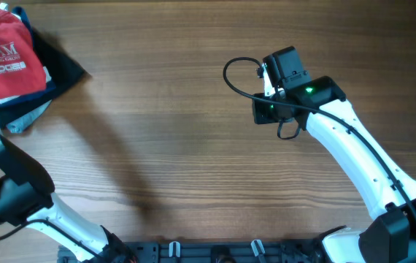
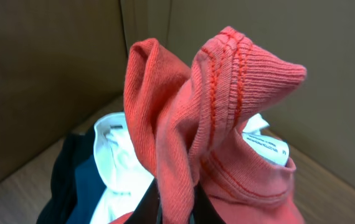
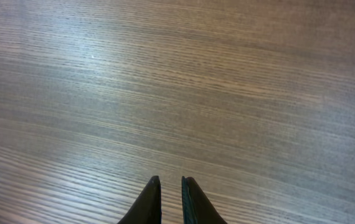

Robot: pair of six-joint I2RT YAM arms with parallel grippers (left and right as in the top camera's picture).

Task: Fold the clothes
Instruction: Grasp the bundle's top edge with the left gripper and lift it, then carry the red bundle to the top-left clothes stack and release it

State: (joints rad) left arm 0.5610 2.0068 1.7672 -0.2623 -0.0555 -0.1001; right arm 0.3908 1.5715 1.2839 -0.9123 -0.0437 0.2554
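Observation:
The red T-shirt point(image 1: 7, 62) with white lettering lies bunched on a pile at the table's far left corner. In the left wrist view its red fabric point(image 2: 221, 124) rises in two folds, with a stitched hem on top and a white label at the collar. My left gripper point(image 2: 177, 214) is shut on a strip of this red cloth; only the dark inner edges of its fingers show. My right gripper point(image 3: 171, 182) hovers over bare wood right of centre, its fingers almost together with nothing between them. From overhead the right wrist point(image 1: 288, 88) hides those fingers.
Navy clothes point(image 1: 58, 62) lie under the red shirt, with a pale garment point(image 1: 22, 117) sticking out below. Up close, a white garment point(image 2: 118, 168) and navy cloth point(image 2: 81, 186) sit beside the red fabric. Brown panels stand behind the pile. The left arm point(image 1: 11, 183) runs along the left edge.

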